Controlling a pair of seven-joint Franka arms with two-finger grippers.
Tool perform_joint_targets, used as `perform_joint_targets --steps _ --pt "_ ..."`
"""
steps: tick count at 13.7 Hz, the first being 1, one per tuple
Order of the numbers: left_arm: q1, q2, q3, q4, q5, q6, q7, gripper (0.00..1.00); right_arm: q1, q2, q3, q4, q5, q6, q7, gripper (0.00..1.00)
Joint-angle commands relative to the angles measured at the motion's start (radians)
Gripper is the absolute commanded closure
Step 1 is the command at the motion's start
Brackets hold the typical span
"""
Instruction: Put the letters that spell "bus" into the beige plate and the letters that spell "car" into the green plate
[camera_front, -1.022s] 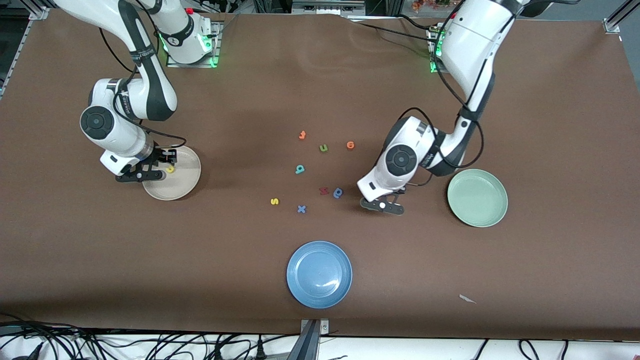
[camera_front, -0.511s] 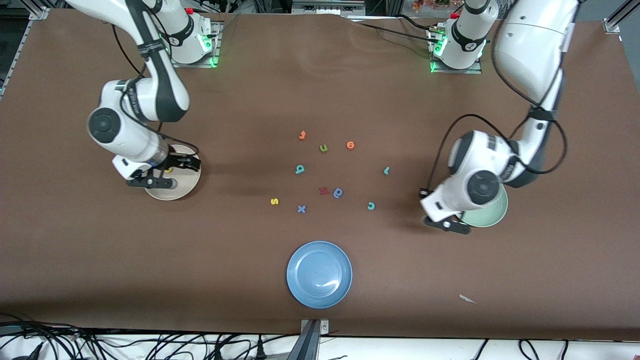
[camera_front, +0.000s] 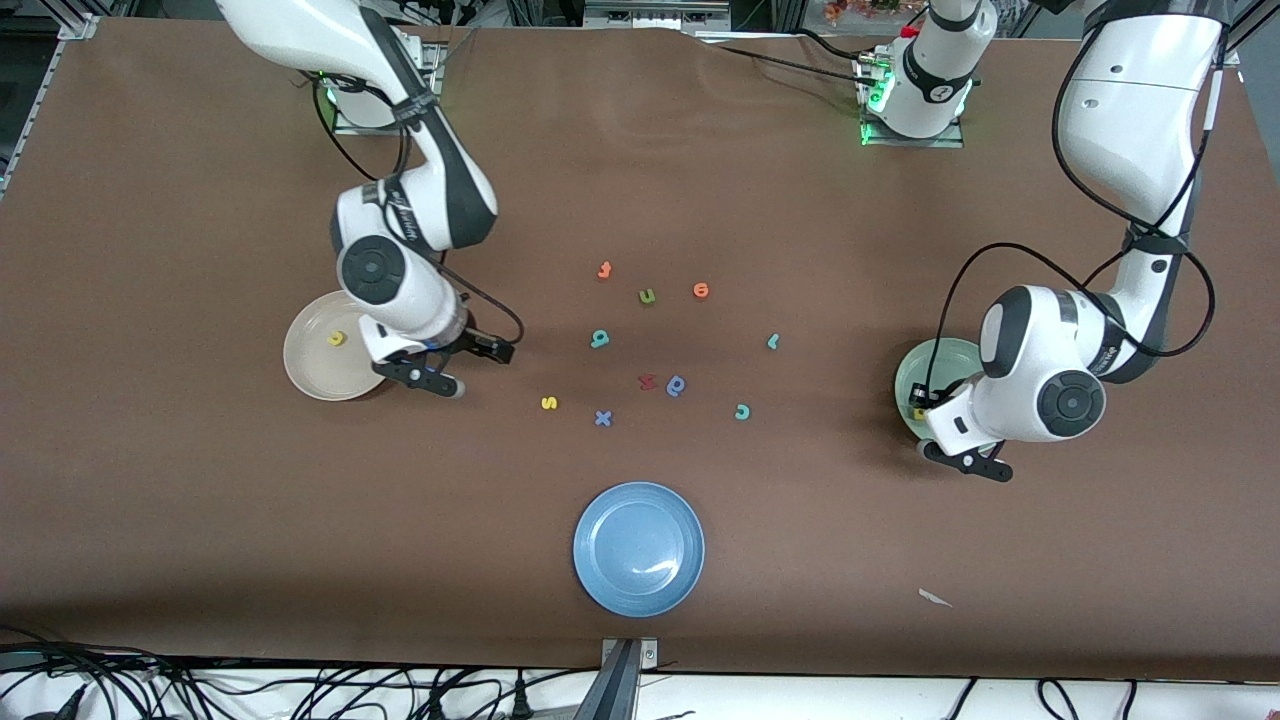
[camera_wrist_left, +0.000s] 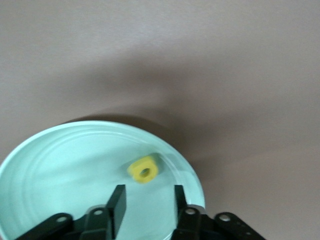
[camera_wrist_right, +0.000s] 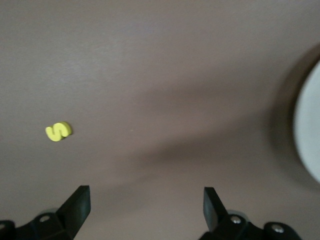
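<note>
Yellow s (camera_front: 548, 402) lay flat mid-bench, meant for beige plate (camera_front: 305, 370); foam, judged light, soft, best pinched across edges. Right pincer (camera_front: 455, 368) released, empty, beside beige plate. Left pincer (camera_wrist_left: 147, 200) part-open, empty, over green plate (camera_front: 915, 372), yellow a (camera_wrist_left: 144, 169) in it.

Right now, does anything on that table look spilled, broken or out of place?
Nothing looks broken or spilled. The one stray thing is a small pale scrap lying alone on the brown table, nearer the front camera than the green plate. The foam letters are scattered loosely mid-table.
</note>
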Motion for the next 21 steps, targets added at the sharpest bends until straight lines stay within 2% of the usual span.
perform_joint_targets --steps 1,3,7,8,10,11,12,15,19,21 --pt "-0.021 -0.018 -0.011 0.002 0.015 -0.015 -0.009 0.00 0.055 0.080 -0.004 0.108 0.022 -0.024 0.124 0.00" --pt "-0.045 -0.033 -0.032 0.000 0.009 -0.049 -0.054 0.00 0.107 0.112 -0.003 0.150 0.022 -0.024 0.200 0.00" --pt "-0.080 -0.049 -0.156 -0.009 0.012 -0.046 -0.235 0.00 0.172 0.203 0.002 0.271 0.023 -0.024 0.321 0.01" --pt "-0.090 -0.058 -0.181 -0.024 0.017 -0.039 -0.271 0.01 0.175 0.223 0.003 0.286 0.029 -0.023 0.323 0.01" --pt "-0.122 -0.095 -0.187 -0.097 0.022 0.022 -0.280 0.03 0.175 0.255 0.028 0.311 0.056 -0.023 0.332 0.01" --pt "-0.125 -0.116 -0.193 -0.157 0.050 0.081 -0.280 0.07 0.175 0.261 0.029 0.314 0.059 -0.021 0.332 0.02" --pt "-0.142 -0.130 -0.213 -0.212 0.095 0.136 -0.283 0.16 0.175 0.267 0.029 0.314 0.060 -0.020 0.330 0.04" --pt "-0.151 -0.141 -0.242 -0.236 0.134 0.147 -0.277 0.51 0.196 0.266 0.031 0.311 0.074 -0.024 0.332 0.06" --pt "-0.157 -0.127 -0.258 -0.253 0.132 0.170 -0.274 0.56 0.209 0.269 0.031 0.302 0.072 -0.021 0.340 0.09" --pt "-0.150 -0.110 -0.258 -0.297 0.134 0.249 -0.274 0.55 0.213 0.269 0.029 0.285 0.069 -0.004 0.333 0.11"
